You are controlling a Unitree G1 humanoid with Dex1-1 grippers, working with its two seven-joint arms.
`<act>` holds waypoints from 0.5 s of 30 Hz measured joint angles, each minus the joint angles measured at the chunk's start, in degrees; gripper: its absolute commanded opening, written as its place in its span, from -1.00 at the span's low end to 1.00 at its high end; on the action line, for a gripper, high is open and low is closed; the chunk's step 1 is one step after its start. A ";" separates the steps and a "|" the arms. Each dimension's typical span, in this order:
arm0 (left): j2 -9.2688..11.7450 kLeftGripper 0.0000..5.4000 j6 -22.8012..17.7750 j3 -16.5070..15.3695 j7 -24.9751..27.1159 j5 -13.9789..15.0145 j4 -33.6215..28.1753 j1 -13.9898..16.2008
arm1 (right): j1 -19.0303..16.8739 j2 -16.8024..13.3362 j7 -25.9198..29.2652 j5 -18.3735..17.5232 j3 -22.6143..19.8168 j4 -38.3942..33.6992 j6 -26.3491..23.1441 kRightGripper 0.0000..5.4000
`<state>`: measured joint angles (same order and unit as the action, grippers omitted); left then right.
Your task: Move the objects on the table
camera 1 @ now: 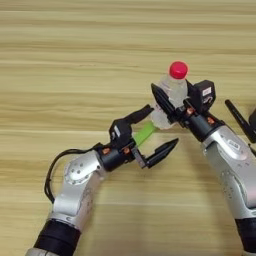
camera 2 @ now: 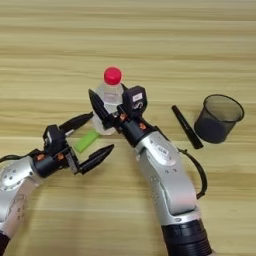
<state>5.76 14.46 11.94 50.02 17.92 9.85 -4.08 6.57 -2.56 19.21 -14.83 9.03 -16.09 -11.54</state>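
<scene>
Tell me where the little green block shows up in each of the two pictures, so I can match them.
Left eye view: the green block lies just right of centre, between the spread fingers of the left claw.
Right eye view: the same block sits left of centre, between those same fingers.
Shared landmark: the clear bottle with the red cap, just up and right of the block in both views.
</scene>
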 measured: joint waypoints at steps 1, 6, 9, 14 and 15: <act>-0.02 1.00 0.00 -0.08 -0.07 0.00 0.08 -0.02 | -0.02 -0.04 0.00 0.00 -0.03 0.00 -0.20 0.21; -0.17 1.00 0.10 -0.68 -0.91 -0.07 0.82 -0.67 | -0.04 -0.05 0.00 0.00 -0.33 0.02 -0.21 0.21; -0.26 1.00 0.68 -1.36 -2.68 -1.15 2.78 -1.85 | -0.25 -0.06 0.07 0.01 0.20 0.01 -0.25 0.21; -0.36 1.00 2.11 -1.49 -4.73 -3.22 5.00 -2.46 | -0.60 -0.09 0.74 0.02 1.79 0.01 -0.28 0.21; -0.38 1.00 2.54 -1.49 -5.10 -3.89 5.49 -2.78 | -0.78 -0.09 1.01 0.02 2.18 0.01 -0.28 0.21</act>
<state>5.38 17.00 10.45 44.92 14.03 15.34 -6.86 5.79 -2.65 20.22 -14.81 11.21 -16.09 -11.82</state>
